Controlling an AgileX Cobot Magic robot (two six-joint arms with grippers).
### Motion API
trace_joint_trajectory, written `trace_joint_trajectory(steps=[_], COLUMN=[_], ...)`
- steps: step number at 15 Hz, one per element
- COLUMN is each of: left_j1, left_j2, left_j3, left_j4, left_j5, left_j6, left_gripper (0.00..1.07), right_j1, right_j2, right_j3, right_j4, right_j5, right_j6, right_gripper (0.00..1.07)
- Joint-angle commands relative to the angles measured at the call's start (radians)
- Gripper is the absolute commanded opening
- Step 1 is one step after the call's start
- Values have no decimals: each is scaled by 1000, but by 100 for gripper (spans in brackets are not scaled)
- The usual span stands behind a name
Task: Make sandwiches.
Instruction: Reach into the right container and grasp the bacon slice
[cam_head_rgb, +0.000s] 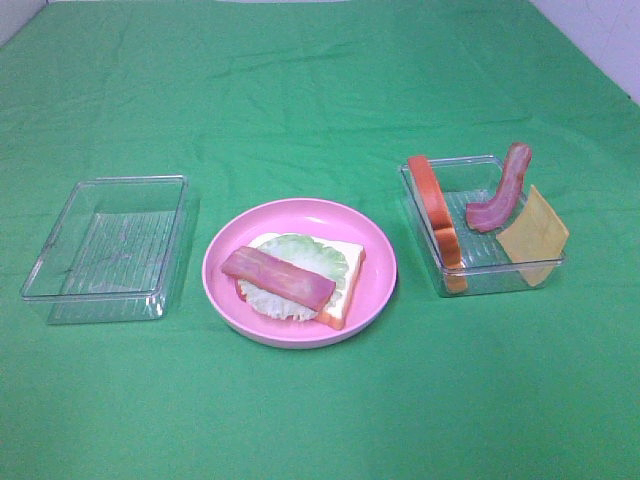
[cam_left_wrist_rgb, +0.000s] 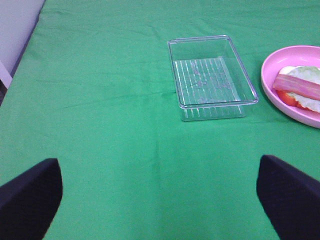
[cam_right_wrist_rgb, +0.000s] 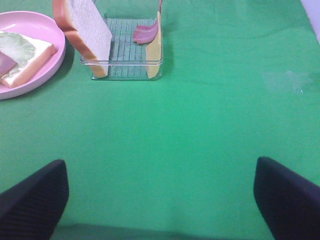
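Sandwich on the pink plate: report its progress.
Done: bread slice, lettuce and bacon strip stacked on the plate. In hand: nothing; left gripper and right gripper are open over cloth. Remaining: cheese, second bacon and upright bread wait in the right tray.

A pink plate (cam_head_rgb: 385, 265) sits on green cloth (cam_head_rgb: 300, 90) between a left tray (cam_head_rgb: 120, 245) and a right tray (cam_head_rgb: 490, 280).

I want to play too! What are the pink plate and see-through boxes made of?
Pink plate: probably smooth plastic, with a soft sheen. Left clear box and right clear box: likely hard plastic; the green cloth shows through their ribbed floors.
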Motion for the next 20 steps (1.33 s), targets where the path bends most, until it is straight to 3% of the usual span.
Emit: trace_joint_trajectory(steps=[1,5,20], left_j1=[43,88,88], left_j2=[-21,-21,-13], left_j3=[1,1,1], left_j4=[-6,-7,-6], left_j5=[-2,-2,-2], left_j6=[-1,-2,0], left_gripper=[101,101,101], right_j1=[-7,-7,-7], right_j2=[-27,-27,-28], right_j3=[3,3,3], right_j4=[-3,-3,12], right_j5=[-10,-10,-10], right_j6=[-2,-2,-1], right_gripper=[97,97,97])
